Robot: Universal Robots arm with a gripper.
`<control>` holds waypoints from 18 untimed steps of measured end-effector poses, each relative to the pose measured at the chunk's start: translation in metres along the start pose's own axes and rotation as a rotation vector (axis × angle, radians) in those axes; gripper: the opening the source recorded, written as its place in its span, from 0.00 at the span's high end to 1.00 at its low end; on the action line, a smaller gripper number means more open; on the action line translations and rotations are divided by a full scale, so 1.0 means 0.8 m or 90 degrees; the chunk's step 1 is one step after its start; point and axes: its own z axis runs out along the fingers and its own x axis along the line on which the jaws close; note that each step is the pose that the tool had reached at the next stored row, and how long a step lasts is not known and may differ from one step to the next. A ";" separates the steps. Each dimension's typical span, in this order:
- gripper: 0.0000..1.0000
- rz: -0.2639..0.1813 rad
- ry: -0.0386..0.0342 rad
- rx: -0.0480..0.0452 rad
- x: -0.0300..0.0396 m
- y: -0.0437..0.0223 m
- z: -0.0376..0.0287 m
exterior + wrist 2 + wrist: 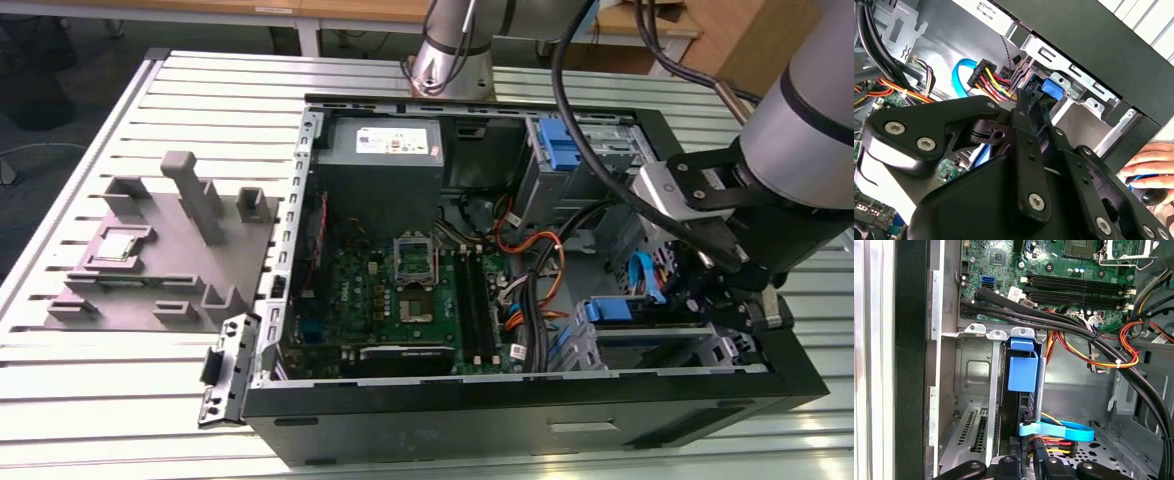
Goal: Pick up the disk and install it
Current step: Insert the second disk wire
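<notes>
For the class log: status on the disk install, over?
Pincer inside the case, at the drive cage. Disk upright in a cage slot. Blue cable and wire bundle close by.

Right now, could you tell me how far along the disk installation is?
Done: the disk, in its blue bracket, stands in the drive cage at the open computer case's front corner. In hand: the gripper is right at the disk's bracket end, with cables beside it. Left: I cannot tell whether the disk is fully seated.
</notes>
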 end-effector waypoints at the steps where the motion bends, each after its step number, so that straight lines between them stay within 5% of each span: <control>1: 0.76 0.000 0.0001 0.0000 0.0000 0.0000 -0.0004; 10: 0.76 0.000 -0.0002 0.0000 -0.0015 -0.0037 -0.0239; 15: 0.76 0.000 -0.0004 0.0000 -0.0015 -0.0038 -0.0243; 16: 0.76 0.000 -0.0005 -0.0029 -0.0015 -0.0039 -0.0244; 18: 0.76 0.002 -0.0016 -0.0228 -0.0014 -0.0043 -0.0241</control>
